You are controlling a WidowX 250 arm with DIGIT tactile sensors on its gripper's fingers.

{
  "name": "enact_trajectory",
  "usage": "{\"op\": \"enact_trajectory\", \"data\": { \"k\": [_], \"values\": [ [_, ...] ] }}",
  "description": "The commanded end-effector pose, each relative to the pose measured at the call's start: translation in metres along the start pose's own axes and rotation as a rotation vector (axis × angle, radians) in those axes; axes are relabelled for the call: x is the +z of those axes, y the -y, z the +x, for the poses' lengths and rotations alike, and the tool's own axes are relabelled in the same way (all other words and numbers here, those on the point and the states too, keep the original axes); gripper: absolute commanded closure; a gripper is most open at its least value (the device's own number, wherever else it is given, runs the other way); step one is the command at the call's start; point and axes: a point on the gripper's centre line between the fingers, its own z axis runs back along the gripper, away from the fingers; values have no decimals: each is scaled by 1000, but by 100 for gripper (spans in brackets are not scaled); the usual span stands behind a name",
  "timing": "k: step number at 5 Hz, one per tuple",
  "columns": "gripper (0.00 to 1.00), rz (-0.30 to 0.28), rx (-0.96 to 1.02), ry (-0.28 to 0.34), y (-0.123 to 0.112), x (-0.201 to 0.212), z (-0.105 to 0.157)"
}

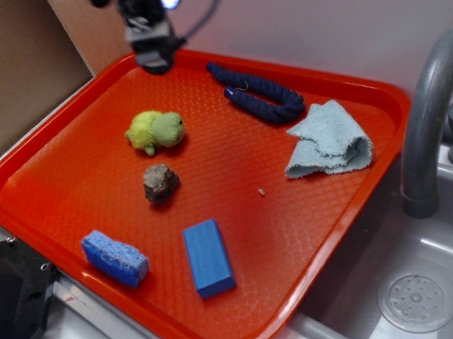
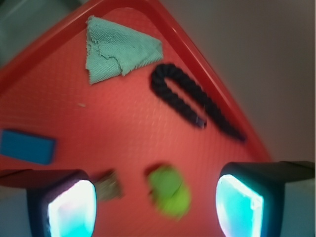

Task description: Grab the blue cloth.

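One blue cloth lies well apart from pincer.

One orange tray is seen, and six things are counted on it: one blue cloth, one dark navy braided rope, one yellow-green plush toy, one brown rock-like lump, one blue sponge and one bright blue rectangular block. One grey tap and one sink drain are counted beside it.
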Motion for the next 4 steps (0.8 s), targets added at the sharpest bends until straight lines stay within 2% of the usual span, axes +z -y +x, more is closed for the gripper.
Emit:
{"op": "enact_trajectory", "data": {
  "k": [1,2,3,4],
  "values": [
    [0,76,-347,115,-2,-19,53],
    [0,75,-601,121,3,-35,74],
    [0,43,-811,185,14,-42,85],
    [0,1,-909,242,25,-42,89]
  ]
}}
